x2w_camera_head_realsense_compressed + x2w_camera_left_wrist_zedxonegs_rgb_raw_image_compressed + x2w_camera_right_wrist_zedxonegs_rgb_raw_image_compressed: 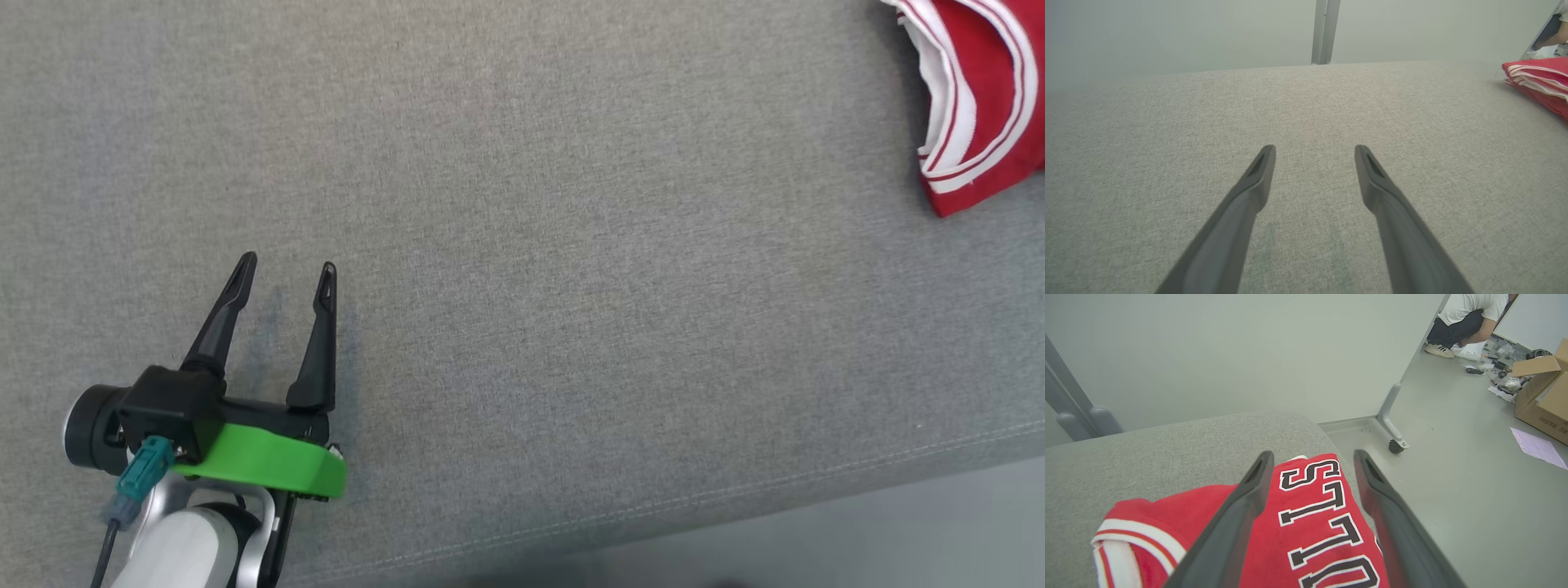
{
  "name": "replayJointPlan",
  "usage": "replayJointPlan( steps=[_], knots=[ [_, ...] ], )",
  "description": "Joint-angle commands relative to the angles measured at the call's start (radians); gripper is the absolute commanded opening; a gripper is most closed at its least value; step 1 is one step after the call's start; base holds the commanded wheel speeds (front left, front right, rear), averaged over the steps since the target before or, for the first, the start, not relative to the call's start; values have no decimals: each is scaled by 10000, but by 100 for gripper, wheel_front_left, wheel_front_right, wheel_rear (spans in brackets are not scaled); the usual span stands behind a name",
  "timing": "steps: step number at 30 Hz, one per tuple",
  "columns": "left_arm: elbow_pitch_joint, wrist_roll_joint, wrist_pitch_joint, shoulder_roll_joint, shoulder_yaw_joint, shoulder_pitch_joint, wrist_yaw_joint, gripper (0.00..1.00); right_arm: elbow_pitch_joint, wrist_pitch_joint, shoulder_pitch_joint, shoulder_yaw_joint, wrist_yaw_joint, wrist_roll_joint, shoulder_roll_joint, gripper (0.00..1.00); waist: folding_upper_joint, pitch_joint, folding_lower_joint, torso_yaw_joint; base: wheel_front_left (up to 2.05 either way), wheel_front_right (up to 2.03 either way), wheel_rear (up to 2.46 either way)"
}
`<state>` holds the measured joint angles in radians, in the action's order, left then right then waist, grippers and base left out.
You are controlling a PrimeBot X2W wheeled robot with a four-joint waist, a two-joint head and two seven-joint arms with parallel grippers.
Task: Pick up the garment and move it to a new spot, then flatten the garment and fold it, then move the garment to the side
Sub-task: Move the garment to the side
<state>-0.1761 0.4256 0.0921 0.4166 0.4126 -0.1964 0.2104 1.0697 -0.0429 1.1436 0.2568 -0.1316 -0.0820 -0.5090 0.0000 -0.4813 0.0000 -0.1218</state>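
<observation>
At far right end of the grey fabric bench (571, 286), close to its edge: the red garment (1314, 522), lying in folded layers, white-and-red striped trim, black lettering outlined in white facing up. My right claw (1313, 454) is above it, 2 fingers spread wide, gripping nothing; the lettering shows between them. Cannot tell whether the fingers touch the cloth. My left claw (287, 263) sits low at my left, well apart from the garment, fingers parted, bare bench fabric between them. Past the bench end: grey floor (1453, 477), open cardboard box (1543, 392), a person (1470, 314) crouching.
</observation>
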Motion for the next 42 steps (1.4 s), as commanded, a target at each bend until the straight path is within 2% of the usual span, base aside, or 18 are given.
replayJointPlan(
  steps=[1,9,16,18,26,27,35,38,42],
  knots=[
    [84,96,123,-91,-67,-140,-63,100,-188,-137,-67,-271,17,-223,18,100,0,577,0,-113,0,0,0],
    [690,1180,920,-714,-423,206,-357,100,-1729,-525,-1071,-2504,17,-1871,221,100,0,2096,0,-46,0,0,0],
    [1344,1545,1432,-852,-937,883,-230,100,-3289,-763,-2636,-3411,17,-2987,405,100,0,3306,0,154,0,0,0],
    [1475,1595,1506,-890,-1090,1107,-176,100,-3720,-858,-3201,-3443,17,-3131,435,100,0,3581,0,242,0,0,0],
    [1942,1433,1658,-805,-1579,2109,146,100,-6142,-1073,-5944,-2803,17,-2829,1795,100,0,4349,0,543,0,0,0],
    [1942,1433,1658,-805,-1579,2109,146,100,-6142,-1073,-5944,-2803,17,-2829,1795,100,0,4349,0,543,0,0,0],
    [2212,1402,1715,-937,-1677,2627,171,100,-8517,-860,-8472,-1732,15,-1376,3690,100,0,4646,0,935,0,0,0],
    [2283,1378,1725,-997,-1672,2738,170,100,-9223,-797,-9294,-1745,15,-927,4223,100,0,4717,0,1069,0,0,0],
    [2378,1287,1737,-1058,-1637,2813,134,100,-9860,-715,-10271,-2006,17,-1010,4516,100,0,4789,0,1222,0,0,0]
  ],
)
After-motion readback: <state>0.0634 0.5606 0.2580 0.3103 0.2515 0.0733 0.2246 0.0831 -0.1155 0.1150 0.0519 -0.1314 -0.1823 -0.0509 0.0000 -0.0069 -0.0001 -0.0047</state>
